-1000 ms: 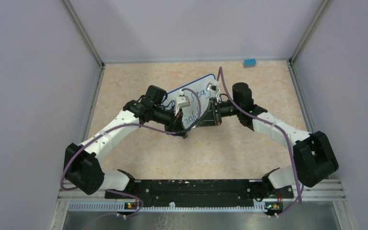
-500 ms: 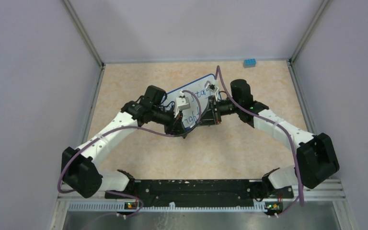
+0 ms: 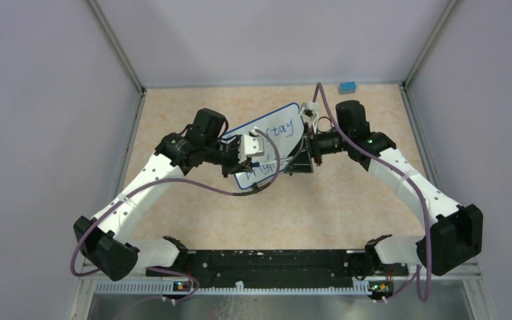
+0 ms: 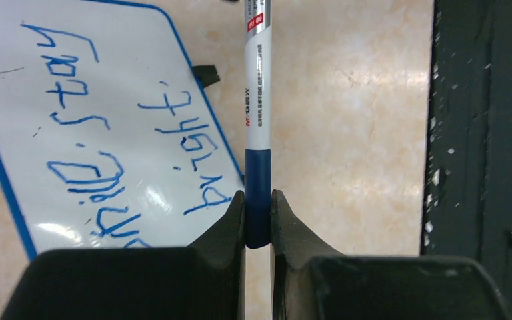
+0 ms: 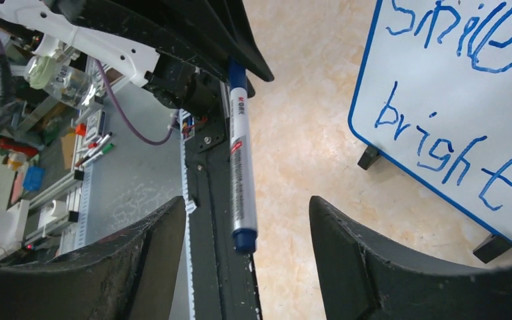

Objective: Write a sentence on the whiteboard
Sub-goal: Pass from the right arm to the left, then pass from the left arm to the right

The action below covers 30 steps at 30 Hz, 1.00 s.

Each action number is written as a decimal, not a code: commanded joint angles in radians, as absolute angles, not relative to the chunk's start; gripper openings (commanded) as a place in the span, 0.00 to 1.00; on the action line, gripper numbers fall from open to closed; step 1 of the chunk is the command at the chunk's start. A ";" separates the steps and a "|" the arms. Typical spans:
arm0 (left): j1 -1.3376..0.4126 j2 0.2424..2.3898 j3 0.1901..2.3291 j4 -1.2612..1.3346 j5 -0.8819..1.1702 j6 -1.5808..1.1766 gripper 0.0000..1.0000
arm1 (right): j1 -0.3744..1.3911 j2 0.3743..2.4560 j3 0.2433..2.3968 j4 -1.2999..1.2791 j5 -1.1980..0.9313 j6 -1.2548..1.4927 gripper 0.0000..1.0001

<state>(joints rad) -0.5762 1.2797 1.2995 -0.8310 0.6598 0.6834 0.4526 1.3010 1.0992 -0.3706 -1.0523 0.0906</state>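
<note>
— Reading the whiteboard [image 4: 140,47] off my feeds; the sentence [image 5: 450,153] is all there in blue, "Smile stay bright", two lines; the board rests on the table [image 3: 347,200] between both wrists.
— And the marker [image 4: 258,100]?
— Just off the whiteboard's footed edge, clear of it; my left gripper [image 4: 258,200] is clamped on its dark blue end.
— Right side?
— My right gripper [image 5: 247,213] stands wide apart around the marker's free end, gripping nothing; the writing looks finished to me; only parking the marker seems left.

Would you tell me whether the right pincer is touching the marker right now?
Apart. In the right wrist view the marker hangs between the spread fingers of the right pincer, with clear gaps on both sides.
</note>
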 commanded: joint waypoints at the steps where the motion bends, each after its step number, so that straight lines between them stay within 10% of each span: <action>1: -0.600 1.199 1.281 -0.930 0.490 0.924 0.00 | 0.449 1.253 1.188 -0.508 -1.033 0.006 0.66; 16: -0.836 0.900 1.011 -0.728 0.096 1.765 0.00 | 0.650 1.359 1.268 -0.622 -0.917 -0.048 0.57; 30: -0.907 0.878 0.943 -0.612 0.093 1.856 0.00 | 0.747 1.449 1.278 -0.528 -0.911 0.027 0.52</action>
<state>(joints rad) -0.8890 0.8734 0.9180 -0.6601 0.0963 1.8206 0.7315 1.4227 1.2327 -0.5827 -0.9180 -0.0013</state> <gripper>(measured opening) 0.147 0.536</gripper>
